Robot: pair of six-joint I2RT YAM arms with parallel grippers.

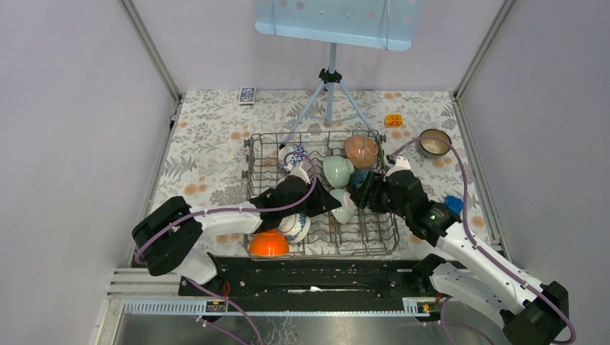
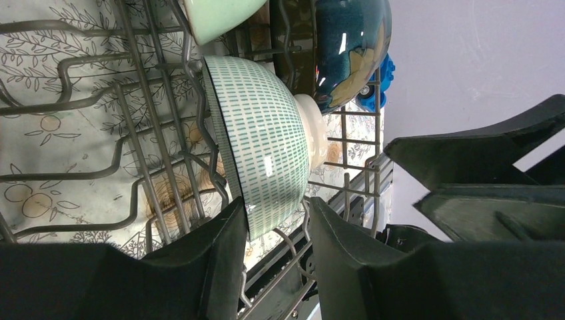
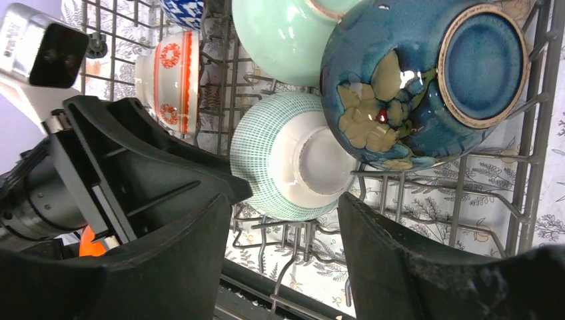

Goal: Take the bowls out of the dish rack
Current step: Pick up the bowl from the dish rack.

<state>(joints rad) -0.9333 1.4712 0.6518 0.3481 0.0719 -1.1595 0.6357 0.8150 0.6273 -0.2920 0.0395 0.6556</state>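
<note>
The grey wire dish rack (image 1: 249, 169) holds several bowls: orange (image 1: 269, 243), blue-and-white (image 1: 293, 227), pale green (image 1: 337, 171), reddish-brown (image 1: 360, 149), dark blue (image 1: 357, 178) and a white bowl with green dashes (image 1: 344, 206). My left gripper (image 2: 276, 233) is open, with the rim of the green-dashed bowl (image 2: 263, 140) between its fingers. My right gripper (image 3: 286, 247) is open just below the same bowl (image 3: 286, 160), near its foot, not touching it. The dark blue bowl (image 3: 406, 80) leans over it. A red-and-white bowl (image 3: 170, 80) stands behind.
A brown bowl with a tan inside (image 1: 434, 142) sits on the floral cloth right of the rack. A blue-grey tripod stand (image 1: 329, 93) stands behind the rack. A small orange item (image 1: 393, 120), a blue item (image 1: 453, 204) and a dark card (image 1: 247, 95) lie on the cloth.
</note>
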